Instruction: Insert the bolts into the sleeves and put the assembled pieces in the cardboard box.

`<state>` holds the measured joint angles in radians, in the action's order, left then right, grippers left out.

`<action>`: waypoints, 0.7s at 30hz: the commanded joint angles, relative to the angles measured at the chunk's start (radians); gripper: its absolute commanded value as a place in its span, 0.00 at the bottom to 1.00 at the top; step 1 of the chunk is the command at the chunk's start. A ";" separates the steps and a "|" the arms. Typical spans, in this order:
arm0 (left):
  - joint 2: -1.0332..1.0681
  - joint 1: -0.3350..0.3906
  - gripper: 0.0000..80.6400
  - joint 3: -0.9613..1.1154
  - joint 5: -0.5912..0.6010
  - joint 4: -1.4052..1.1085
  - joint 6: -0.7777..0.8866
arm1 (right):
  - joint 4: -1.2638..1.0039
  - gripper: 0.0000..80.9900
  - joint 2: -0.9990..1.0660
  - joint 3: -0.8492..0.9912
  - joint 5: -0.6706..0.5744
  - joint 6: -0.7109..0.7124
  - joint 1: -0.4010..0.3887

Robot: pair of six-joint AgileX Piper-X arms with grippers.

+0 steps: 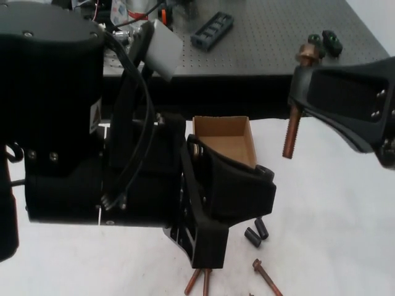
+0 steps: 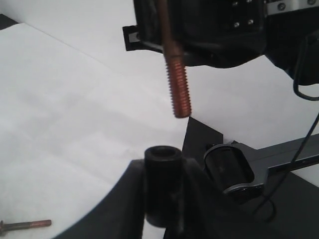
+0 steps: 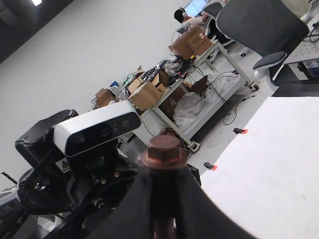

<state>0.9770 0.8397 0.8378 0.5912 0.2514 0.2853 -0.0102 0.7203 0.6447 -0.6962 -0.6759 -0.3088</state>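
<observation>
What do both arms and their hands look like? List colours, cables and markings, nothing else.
Both are matte black. The left arm has loose black cables looping along it, a small white label bearing a triangle mark, and a white camera at the wrist. The left hand and right hand are smooth, curved and black.

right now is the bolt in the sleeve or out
Out. The bolt, held by the right gripper, hangs tip-down above the open mouth of the sleeve, upright in the left gripper, with a gap between.
</observation>
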 commanded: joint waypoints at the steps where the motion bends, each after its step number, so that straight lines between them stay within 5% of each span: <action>1: -0.005 0.002 0.01 0.005 0.026 -0.022 0.018 | -0.019 0.02 0.000 0.011 -0.030 -0.004 0.004; 11: -0.005 0.002 0.01 0.005 0.026 -0.022 0.021 | -0.027 0.02 0.038 0.011 0.015 0.004 -0.080; 21: -0.005 0.002 0.01 0.005 0.022 -0.030 0.029 | -0.025 0.02 0.038 0.011 0.060 0.003 -0.085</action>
<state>0.9770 0.8397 0.8350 0.6118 0.2511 0.3049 -0.0312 0.7568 0.6447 -0.6392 -0.6759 -0.3893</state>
